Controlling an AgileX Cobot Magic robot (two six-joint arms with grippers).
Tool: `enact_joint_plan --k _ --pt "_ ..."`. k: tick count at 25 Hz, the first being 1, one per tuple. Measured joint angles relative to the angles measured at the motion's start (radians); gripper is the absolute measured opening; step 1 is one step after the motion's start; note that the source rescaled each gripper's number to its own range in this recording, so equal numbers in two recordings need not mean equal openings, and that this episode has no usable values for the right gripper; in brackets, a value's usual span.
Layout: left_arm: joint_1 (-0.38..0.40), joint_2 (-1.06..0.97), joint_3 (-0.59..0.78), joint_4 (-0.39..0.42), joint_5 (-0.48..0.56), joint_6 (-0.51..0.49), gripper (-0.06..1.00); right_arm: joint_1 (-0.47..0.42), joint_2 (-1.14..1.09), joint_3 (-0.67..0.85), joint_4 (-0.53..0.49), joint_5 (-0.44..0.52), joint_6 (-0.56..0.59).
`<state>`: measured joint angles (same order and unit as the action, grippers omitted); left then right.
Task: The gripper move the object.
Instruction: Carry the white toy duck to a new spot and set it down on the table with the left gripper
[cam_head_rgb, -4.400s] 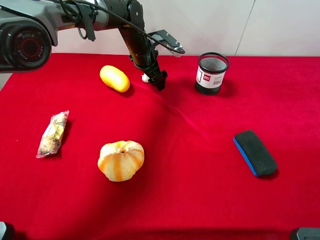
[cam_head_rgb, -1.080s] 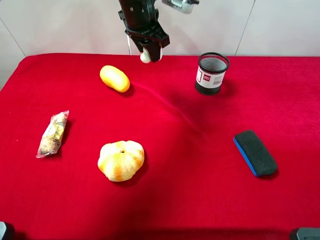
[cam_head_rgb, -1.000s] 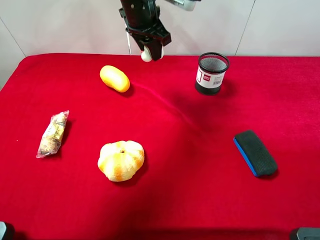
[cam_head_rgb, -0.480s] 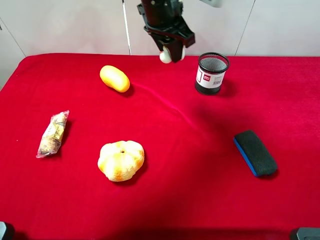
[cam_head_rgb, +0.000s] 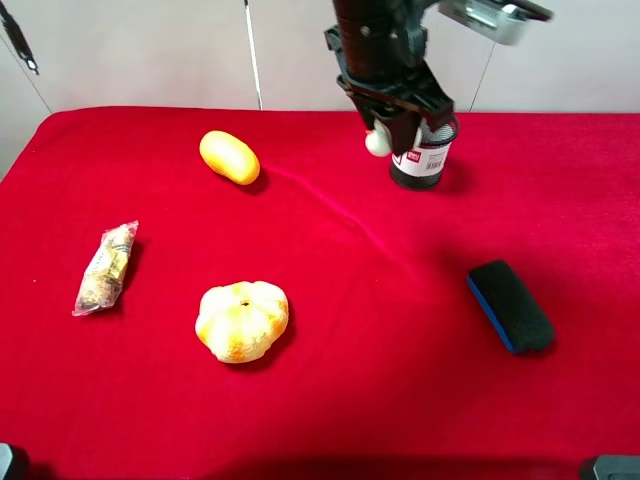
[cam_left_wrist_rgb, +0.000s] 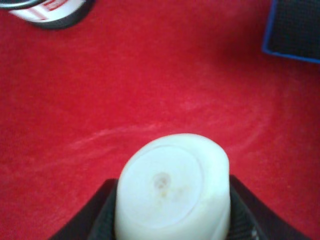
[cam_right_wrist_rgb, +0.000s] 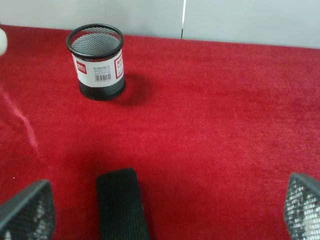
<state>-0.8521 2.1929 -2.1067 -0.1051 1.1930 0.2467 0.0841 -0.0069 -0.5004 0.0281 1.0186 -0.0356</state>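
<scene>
Two black fingers (cam_left_wrist_rgb: 95, 222) of the left gripper (cam_head_rgb: 388, 132) clamp the tiny glossy white mushroom-shaped object (cam_head_rgb: 377, 143), held above the red cloth table (cam_head_rgb: 330, 400) just beside the black wire-mesh cup (cam_head_rgb: 432, 172). Its dark arm (cam_head_rgb: 375, 40) points steeply downward. The right gripper (cam_right_wrist_rgb: 164, 210) shows fingers wide apart near a black, blue-edged eraser block (cam_right_wrist_rgb: 122, 205).

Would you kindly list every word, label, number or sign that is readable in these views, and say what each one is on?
Mesh cup, white label: a red logo block and a barcode, print too small to read.
Same label in the left wrist view: red letters, cut off and blurred, unreadable.
Snack packet: printing too small to read.
No other text shows.
</scene>
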Motion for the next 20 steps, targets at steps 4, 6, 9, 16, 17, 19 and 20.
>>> enact_joint_plan --k 4,6,9,16,17,19,20 --pt "-0.04 0.0 0.0 0.0 0.0 -0.017 0.01 0.0 0.0 0.0 0.0 0.0 0.0" --pt "-0.056 0.0 0.0 0.0 0.001 -0.03 0.01 0.0 0.0 0.0 0.0 0.0 0.0" --pt "-0.079 0.0 0.0 0.0 0.001 -0.039 0.01 0.0 0.0 0.0 0.0 0.0 0.0" --pt "-0.135 0.0 0.0 0.0 0.001 -0.077 0.01 0.0 0.0 0.0 0.0 0.0 0.0" --pt "-0.143 0.0 0.0 0.0 0.001 -0.078 0.01 0.0 0.0 0.0 0.0 0.0 0.0" --pt "-0.157 0.0 0.0 0.0 0.001 -0.081 0.01 0.0 0.0 0.0 0.0 0.0 0.0" --pt "-0.164 0.0 0.0 0.0 0.001 -0.083 0.01 0.0 0.0 0.0 0.0 0.0 0.0"
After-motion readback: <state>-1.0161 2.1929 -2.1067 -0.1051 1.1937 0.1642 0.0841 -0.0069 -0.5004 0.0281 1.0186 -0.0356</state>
